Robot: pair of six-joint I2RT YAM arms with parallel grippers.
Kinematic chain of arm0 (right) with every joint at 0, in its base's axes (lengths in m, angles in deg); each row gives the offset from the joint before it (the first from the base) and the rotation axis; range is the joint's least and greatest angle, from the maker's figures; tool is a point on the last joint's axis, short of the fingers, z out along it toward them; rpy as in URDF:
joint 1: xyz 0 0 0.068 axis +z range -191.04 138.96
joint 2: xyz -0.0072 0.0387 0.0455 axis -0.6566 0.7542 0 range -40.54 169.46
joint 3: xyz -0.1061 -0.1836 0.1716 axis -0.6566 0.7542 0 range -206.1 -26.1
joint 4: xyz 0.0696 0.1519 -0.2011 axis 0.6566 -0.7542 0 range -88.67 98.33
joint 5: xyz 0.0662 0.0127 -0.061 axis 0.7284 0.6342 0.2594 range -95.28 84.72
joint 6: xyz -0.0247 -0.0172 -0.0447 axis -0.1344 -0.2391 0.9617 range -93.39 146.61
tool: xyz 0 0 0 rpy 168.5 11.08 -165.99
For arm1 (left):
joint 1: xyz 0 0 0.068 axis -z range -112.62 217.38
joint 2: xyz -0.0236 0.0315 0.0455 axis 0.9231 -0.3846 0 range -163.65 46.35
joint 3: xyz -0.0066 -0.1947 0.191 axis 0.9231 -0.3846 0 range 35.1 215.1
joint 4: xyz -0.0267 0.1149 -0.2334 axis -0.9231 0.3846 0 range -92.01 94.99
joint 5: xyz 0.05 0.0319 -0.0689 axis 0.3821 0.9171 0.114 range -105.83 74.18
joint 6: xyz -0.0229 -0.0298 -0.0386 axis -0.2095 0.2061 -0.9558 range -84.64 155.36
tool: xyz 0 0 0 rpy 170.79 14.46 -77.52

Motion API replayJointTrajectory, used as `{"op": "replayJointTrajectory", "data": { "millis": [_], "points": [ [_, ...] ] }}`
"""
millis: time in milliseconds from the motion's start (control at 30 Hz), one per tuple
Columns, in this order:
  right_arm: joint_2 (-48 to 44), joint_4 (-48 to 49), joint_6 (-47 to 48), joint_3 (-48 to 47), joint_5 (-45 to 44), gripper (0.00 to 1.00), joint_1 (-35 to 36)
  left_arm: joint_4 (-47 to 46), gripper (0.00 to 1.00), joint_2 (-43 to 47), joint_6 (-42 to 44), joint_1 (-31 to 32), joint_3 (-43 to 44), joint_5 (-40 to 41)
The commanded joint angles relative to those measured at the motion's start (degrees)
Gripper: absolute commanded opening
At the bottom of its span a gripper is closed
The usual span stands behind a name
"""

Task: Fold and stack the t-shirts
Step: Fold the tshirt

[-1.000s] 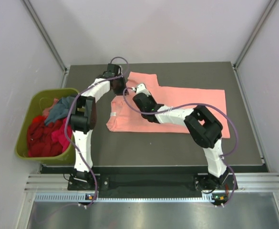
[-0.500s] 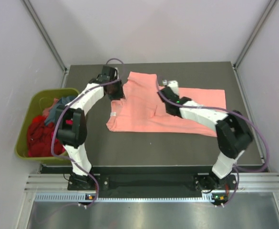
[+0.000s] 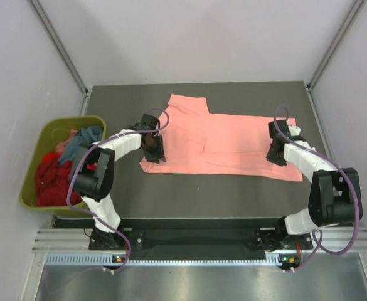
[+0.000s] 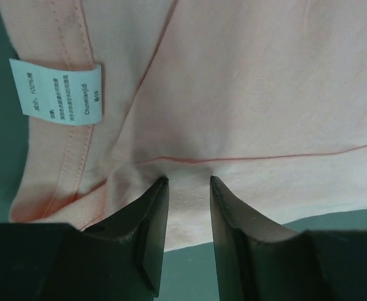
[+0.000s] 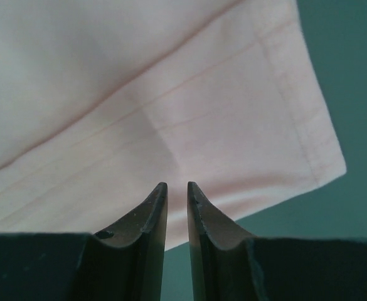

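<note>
The salmon-pink t-shirt lay spread flat on the worktop, and the other t-shirts were in the olive bin at the left. The left end effector hung released, jaws apart, over the shirt's near edge beside the collar label. The right end effector was still moving over the shirt, short of the hem corner, with jaws almost together, and I could not tell if it pinched cloth. One side might catch only one layer, or nothing, and then the fold would probably drag crooked.
</note>
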State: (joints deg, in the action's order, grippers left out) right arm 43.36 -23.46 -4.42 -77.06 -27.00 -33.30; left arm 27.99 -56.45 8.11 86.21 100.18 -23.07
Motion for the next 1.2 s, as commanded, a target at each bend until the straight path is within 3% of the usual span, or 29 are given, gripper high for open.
{"op": "replayJointTrajectory", "data": {
  "millis": [0,267,667,800,1033,1133,1167],
  "points": [
    [-2.07,-0.47,-1.49,3.14,1.33,0.20,-5.18,-1.00,0.38,1.90,-1.14,-0.20,-1.71,6.00],
    [-0.13,4.20,-0.09,7.71,1.41,0.18,-16.17,2.16,0.39,0.41,-1.58,-0.72,-3.82,16.72],
    [-1.28,2.00,0.00,9.13,0.01,0.24,-20.32,4.36,0.40,1.73,-1.67,-1.60,-3.29,20.78],
    [-1.63,0.07,-0.70,7.98,-1.13,0.27,-20.76,5.07,0.40,4.44,-1.76,-1.60,-2.51,17.19],
    [-8.57,-3.10,0.97,4.47,2.28,0.32,-20.76,11.92,0.42,8.14,0.26,-1.60,9.62,14.98],
    [-11.73,-2.23,0.71,4.73,5.00,0.33,-20.67,8.17,0.41,11.13,1.05,-1.60,5.53,10.43],
    [-12.70,-0.83,0.53,4.99,5.89,0.33,-20.67,6.67,0.40,12.61,1.92,-1.60,3.93,3.97]
  ]
}}
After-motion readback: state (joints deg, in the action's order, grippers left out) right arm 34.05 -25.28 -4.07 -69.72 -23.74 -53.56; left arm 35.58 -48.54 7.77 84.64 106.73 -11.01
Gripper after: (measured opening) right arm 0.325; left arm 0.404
